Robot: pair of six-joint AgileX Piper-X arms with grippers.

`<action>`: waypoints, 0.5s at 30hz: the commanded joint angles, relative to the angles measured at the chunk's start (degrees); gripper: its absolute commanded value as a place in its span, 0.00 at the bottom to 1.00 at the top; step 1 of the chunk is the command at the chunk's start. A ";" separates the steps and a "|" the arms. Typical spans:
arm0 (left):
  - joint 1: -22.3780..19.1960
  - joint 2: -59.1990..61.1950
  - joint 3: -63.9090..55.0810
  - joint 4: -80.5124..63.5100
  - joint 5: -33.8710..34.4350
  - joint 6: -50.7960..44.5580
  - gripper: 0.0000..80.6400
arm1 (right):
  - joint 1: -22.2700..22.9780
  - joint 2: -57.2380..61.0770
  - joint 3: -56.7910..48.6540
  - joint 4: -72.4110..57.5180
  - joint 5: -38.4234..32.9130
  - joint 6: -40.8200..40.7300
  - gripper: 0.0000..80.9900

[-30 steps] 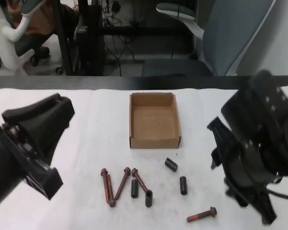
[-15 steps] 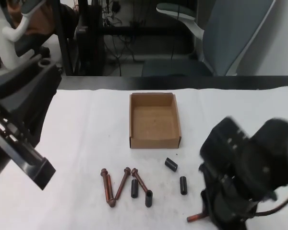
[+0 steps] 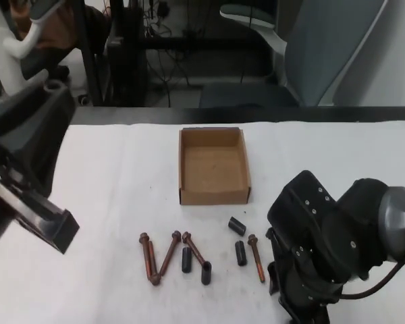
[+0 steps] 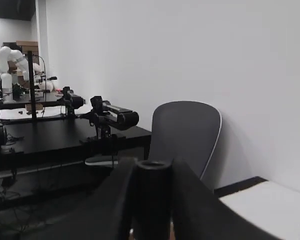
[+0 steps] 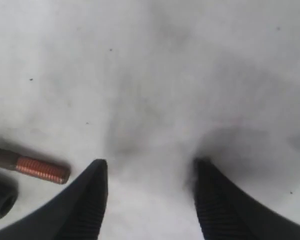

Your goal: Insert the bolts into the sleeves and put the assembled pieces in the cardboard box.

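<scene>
My right gripper hangs low over the white cloth at the near side of the bench, its two fingers spread apart with only cloth between them. Close to one fingertip lies the threaded end of a copper-coloured bolt, and the open end of a black sleeve sits just beside that bolt. From the high view, my right arm stands just to the right of this pair. A little farther on, towards the box, a second sleeve lies by itself. To the left of these, a loose cluster of bolts fans out on the cloth with two more sleeves at its right side. Beyond all the parts sits the cardboard box, open at the top, its floor bare. My left arm is raised at the left of the bench. My left gripper points out at a grey office chair and black desks, and I cannot tell whether it is open or closed.
</scene>
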 commanded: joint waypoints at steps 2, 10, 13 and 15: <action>0.04 -0.48 -0.05 3.60 -0.43 0.45 0.02 | -0.37 2.06 -0.04 -15.95 -1.60 -14.12 0.61; 0.04 -0.48 -0.05 3.78 -0.33 0.00 0.02 | -5.17 2.08 -8.39 -8.43 -12.73 -52.37 0.61; 0.04 -0.48 -0.05 3.78 -0.33 0.00 0.02 | -6.52 2.34 -12.07 0.09 -12.45 -62.20 0.61; 0.04 -0.48 -0.05 3.78 -0.33 0.00 0.02 | -7.45 2.36 -14.33 5.93 -11.40 -68.14 0.61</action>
